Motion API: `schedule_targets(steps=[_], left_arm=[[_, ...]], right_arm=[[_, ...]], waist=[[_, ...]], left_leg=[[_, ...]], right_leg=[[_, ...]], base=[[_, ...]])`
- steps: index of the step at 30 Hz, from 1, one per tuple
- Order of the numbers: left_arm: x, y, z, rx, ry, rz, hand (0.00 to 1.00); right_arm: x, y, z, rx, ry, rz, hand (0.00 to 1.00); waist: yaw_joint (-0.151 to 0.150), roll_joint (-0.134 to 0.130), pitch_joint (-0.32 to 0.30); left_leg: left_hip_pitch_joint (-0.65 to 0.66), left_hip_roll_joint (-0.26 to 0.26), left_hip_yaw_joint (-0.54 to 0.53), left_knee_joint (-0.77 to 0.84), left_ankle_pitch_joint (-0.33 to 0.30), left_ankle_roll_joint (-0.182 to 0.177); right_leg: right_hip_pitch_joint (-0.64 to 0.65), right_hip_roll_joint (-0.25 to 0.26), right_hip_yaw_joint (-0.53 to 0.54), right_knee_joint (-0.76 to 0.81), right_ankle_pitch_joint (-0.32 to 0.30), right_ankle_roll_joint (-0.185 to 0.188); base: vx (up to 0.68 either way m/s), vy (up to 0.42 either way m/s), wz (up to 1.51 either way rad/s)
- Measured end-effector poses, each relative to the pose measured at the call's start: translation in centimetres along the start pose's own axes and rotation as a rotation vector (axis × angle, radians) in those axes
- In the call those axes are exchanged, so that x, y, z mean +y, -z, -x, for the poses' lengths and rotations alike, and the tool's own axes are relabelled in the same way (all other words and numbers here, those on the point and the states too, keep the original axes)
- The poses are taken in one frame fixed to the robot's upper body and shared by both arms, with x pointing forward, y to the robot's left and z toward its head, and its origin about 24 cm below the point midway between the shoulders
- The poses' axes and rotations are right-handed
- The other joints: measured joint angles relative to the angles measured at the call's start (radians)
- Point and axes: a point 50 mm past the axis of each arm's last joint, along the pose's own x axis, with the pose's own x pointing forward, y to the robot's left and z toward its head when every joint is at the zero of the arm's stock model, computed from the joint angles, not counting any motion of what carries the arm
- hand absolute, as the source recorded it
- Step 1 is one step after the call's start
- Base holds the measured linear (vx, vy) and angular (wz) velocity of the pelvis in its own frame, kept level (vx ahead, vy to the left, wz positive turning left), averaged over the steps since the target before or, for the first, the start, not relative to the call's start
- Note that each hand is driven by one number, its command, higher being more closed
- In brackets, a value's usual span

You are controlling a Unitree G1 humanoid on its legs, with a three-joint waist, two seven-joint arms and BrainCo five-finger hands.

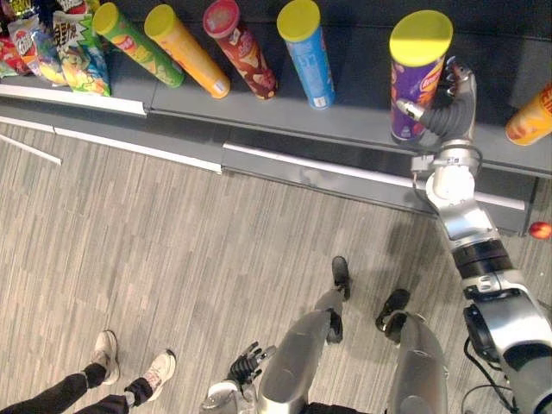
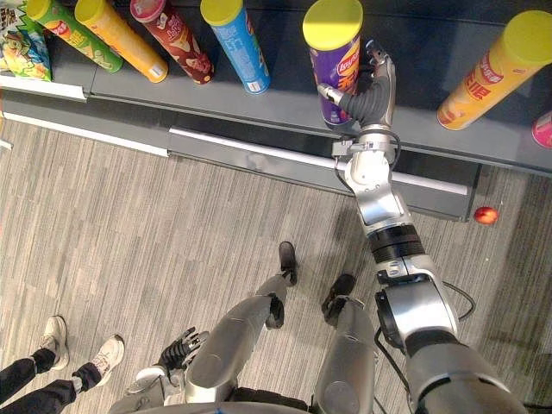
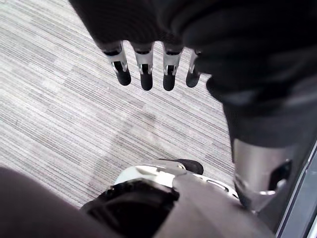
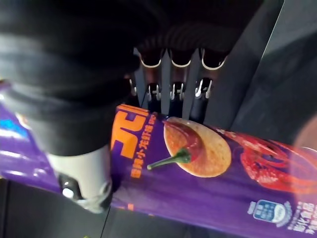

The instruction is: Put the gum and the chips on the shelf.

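**Right hand grips purple chips can at the shelf**

Your right hand is clasped round the purple chips can. The fingers run behind the tube and the thumb crosses its front. The yellow-lidded can stands upright with its base at the grey deck of the shelf.

Along that deck to your left stand four more tubes, well apart from one another: a blue can, a dark red can, an orange can and a green can. Past them sits a cluster of snack bags. To your right of the held tube is a second orange can.

A small red round object lies on the wood-grain floor by the shelf's right end.

Your left hand hangs low beside you — fingers loose and straight, holding nothing. A person's pale shoes stand on the floor at your lower left.
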Motion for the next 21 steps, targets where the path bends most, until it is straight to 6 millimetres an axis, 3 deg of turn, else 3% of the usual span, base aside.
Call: schedule_targets(steps=[15, 21], left_arm=[[-0.3, -0.1, -0.1, 0.001, 0.016, 0.003, 0.00], [-0.3, -0.2, -0.1, -0.007, 0.021, 0.000, 0.00]], right_arm=[[-0.3, -0.1, -0.1, -0.006, 0.032, -0.006, 1.00], [-0.7, -1.0, -0.9, -0.041, 0.081, -0.033, 1.00]], waist=[[0.026, 0.006, -0.004], [0.030, 0.006, -0.004]], left_leg=[[-0.018, 0.003, 0.002, -0.005, 0.011, 0.004], [-0.032, 0.004, -0.004, 0.004, 0.011, 0.002]], right_leg=[[-0.027, 0.003, 0.005, 0.008, -0.002, -0.005], [-0.032, 0.002, -0.003, 0.009, -0.004, -0.007]], base=[[-0.02, -0.037, 0.00], [-0.02, -0.030, 0.03]])
